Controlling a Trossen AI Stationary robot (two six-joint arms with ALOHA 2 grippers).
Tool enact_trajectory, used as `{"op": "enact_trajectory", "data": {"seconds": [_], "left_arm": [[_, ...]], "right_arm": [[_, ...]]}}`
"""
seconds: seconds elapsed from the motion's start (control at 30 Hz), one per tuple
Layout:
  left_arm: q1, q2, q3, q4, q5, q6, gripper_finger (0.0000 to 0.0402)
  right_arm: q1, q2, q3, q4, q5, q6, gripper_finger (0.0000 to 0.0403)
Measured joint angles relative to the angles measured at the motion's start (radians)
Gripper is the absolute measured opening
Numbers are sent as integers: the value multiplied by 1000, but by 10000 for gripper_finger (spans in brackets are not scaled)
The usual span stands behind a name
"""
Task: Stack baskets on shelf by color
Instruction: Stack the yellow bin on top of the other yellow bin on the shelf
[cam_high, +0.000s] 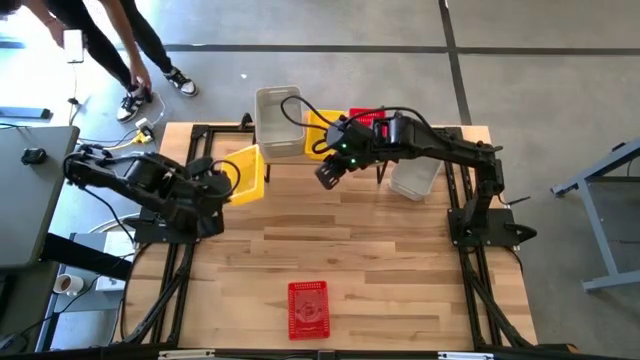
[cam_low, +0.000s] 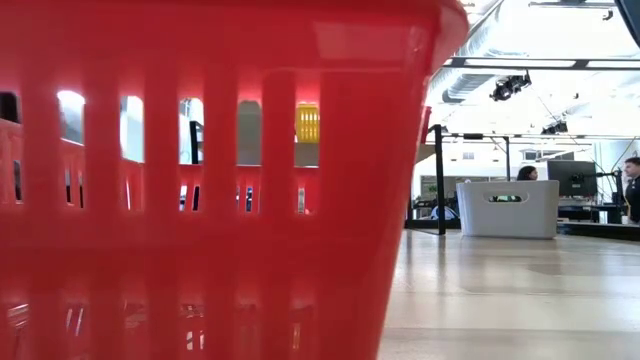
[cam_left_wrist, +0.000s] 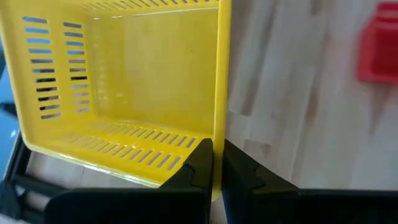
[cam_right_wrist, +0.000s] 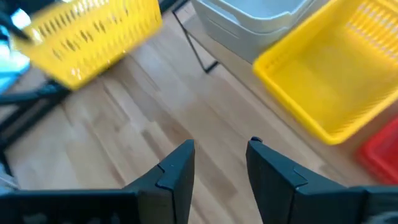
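Slatted wooden table (cam_high: 380, 260), left tool (cam_left_wrist: 213, 163) clamping yellow basket (cam_left_wrist: 124, 93), right tool (cam_right_wrist: 219, 163) released, person (cam_high: 120, 40) on grey floor

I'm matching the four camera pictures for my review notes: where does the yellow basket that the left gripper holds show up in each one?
High view: the held yellow basket is at the left gripper, near the table's left edge.
Low view: I cannot pick it out; a red basket fills the front.
Left wrist view: it fills the upper left, its rim clamped between the fingers.
Right wrist view: blurred, upper left.
Shared landmark: the wooden tabletop.
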Motion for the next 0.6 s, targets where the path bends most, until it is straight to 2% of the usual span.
{"op": "enact_trajectory", "data": {"seconds": [0.23,0.37,0.6], "left_arm": [[-115,94,42,0,-8,85,5],[-154,158,45,-1,-30,104,5],[-176,261,45,0,-158,88,5]], "right_arm": [[20,0,0,69,-45,171,129],[21,0,0,90,-96,193,129],[44,9,-3,115,-65,217,129]]}}
